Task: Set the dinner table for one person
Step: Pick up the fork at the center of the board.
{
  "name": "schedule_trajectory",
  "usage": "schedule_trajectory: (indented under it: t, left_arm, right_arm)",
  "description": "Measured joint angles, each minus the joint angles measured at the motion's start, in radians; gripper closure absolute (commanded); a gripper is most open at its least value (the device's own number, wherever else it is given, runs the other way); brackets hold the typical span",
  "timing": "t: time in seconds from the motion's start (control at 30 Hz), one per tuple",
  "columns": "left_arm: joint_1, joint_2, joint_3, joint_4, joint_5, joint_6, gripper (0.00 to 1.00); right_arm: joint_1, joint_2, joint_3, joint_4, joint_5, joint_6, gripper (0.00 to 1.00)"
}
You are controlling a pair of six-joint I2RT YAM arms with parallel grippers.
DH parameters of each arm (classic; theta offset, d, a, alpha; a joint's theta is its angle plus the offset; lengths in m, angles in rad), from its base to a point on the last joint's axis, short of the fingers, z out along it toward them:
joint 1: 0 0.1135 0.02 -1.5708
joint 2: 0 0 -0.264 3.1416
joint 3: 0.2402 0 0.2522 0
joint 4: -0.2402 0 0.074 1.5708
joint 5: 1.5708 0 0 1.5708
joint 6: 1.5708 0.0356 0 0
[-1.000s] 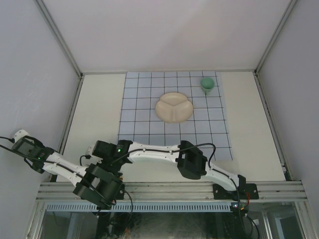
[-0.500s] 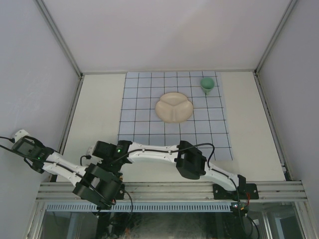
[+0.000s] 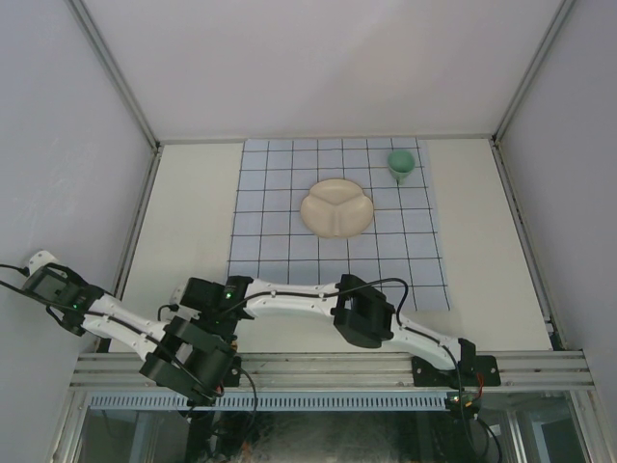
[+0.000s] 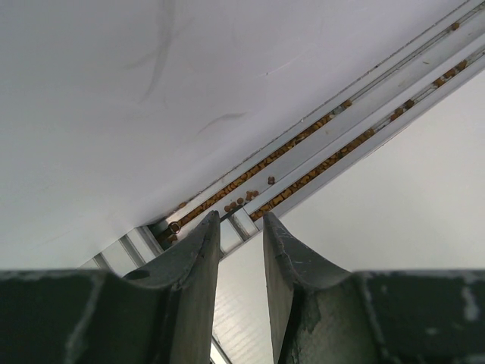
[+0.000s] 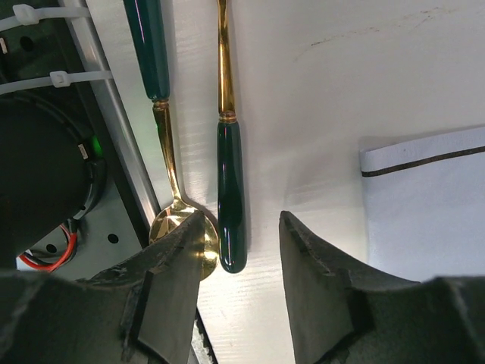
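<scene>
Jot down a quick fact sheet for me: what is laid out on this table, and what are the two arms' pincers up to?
Table: cream, partly covered by a blue checked cloth
On the cloth: divided plate; green cup at its far right corner
Off the cloth, near edge: spoon and second green-handled utensil, side by side
Right pincer: open, jaws either side of the second utensil's handle end
Left pincer: slightly open, empty, facing a wall panel

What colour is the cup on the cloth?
The cup is mint green; top external view shows it best.
</scene>
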Motion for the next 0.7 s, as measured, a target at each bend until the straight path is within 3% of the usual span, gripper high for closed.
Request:
schedule_trajectory:
  t: [0.2, 0.63, 0.7]
  left_arm:
    - [0.000, 0.000, 0.000, 0.000, 0.000, 0.000, 0.66]
    - [0.000, 0.000, 0.000, 0.000, 0.000, 0.000, 0.66]
    - [0.000, 0.000, 0.000, 0.000, 0.000, 0.000, 0.66]
  right_arm:
    - [0.000, 0.005, 0.000, 0.003, 0.001, -0.003, 0.67]
    - [0.000, 0.018, 0.000, 0.010, 0.001, -0.003, 0.69]
    - [0.000, 0.018, 0.000, 0.010, 0.001, -0.003, 0.78]
